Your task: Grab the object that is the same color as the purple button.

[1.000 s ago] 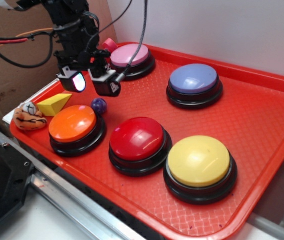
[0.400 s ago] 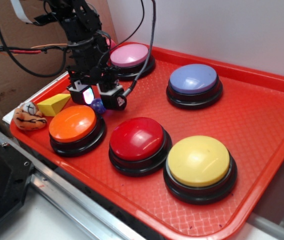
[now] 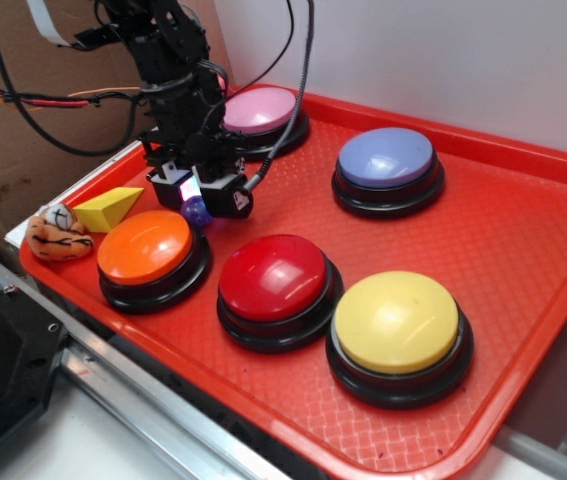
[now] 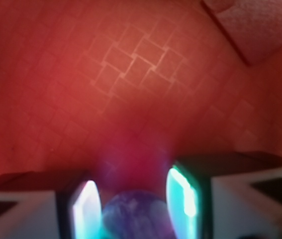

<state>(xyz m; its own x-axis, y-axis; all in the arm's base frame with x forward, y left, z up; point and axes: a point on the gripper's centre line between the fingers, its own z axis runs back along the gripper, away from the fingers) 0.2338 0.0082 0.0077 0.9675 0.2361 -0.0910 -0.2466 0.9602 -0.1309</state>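
A: Purple, glossy, pale-speckled little ball [image 3: 197,213], down on the red textured plastic tray [image 3: 523,250], just beside the far edge of the orange domed push button [image 3: 145,245]. Same hue family as the large lavender-blue domed button on its black base [image 3: 386,158], well apart to the right.

B: And the black pincer [image 3: 200,200]?

A: Lowered over the ball, straddling it. Partly open, gap barely wider than the ball. In the wrist view, glowing pads [image 4: 87,206] on either flank of the ball [image 4: 133,214]. Too blurred to tell whether touching yet; nothing clearly gripped.

B: Handling, by the look of it?

A: Probably light, hard and slick. Round too, so likely to roll or squirt out under an off-centre squeeze. No give to help the pads bite.

B: Best place to take hold?

A: Across the widest part, pads level with the middle of the ball, one per side. Too high, and likely to pop downward and skitter along the tray.

B: Hazards nearby?

A: Orange button close on one side, yellow wedge block [image 3: 108,208] near on the other. Little room for a sideways nudge. Worth closing slowly and squarely.
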